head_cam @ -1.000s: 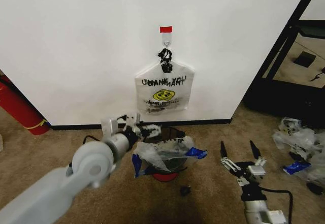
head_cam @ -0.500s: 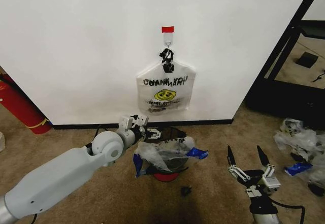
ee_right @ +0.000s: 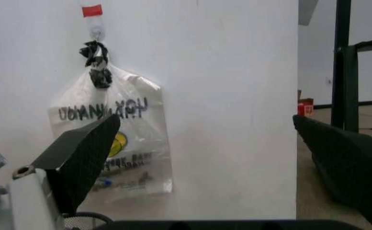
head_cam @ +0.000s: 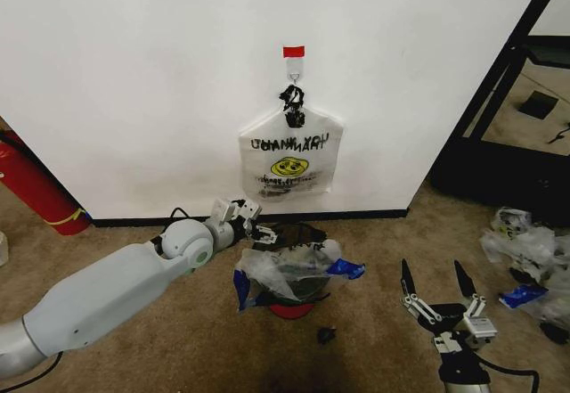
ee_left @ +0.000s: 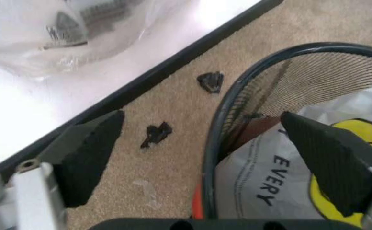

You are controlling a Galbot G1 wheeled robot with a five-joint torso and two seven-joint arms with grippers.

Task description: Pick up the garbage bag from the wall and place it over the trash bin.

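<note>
Against the far side of the room, the wall (head_cam: 134, 72) is standing plain white, with a black baseboard (head_cam: 267, 218) running along the tan carpet (head_cam: 178, 348). A red cylinder (head_cam: 31, 188) with a yellow band is leaning at the robot's left, and a black metal frame (head_cam: 499, 81) is standing at the right, with a heap of clear wrappers (head_cam: 525, 250) lying on the carpet near it.

High on the wall, a red tape strip (head_cam: 293, 51) is sitting just above a small hook (head_cam: 293, 74), and a white smiley bag (head_cam: 289, 157) is hanging from that hook by its knotted black handles.

Below it, the trash bin (head_cam: 289, 277), black wire mesh on a red base, is standing on the carpet close to the baseboard. The garbage bag (head_cam: 294, 273), thin see-through plastic with blue patches, is lying draped over and into the bin, its yellow smiley and black lettering showing inside the rim in the left wrist view (ee_left: 281, 172).

The left gripper (head_cam: 258, 230) is hovering at the bin's back rim, fingers (ee_left: 90, 153) spread apart, straddling the mesh edge and the bag without clamping either. The right gripper (head_cam: 438, 279) is hanging high over the carpet well to the right of the bin, fingers (head_cam: 408, 282) standing apart and pointing toward the wall. Small black scraps (ee_left: 211, 81) are lying on the carpet between the bin and the baseboard.
</note>
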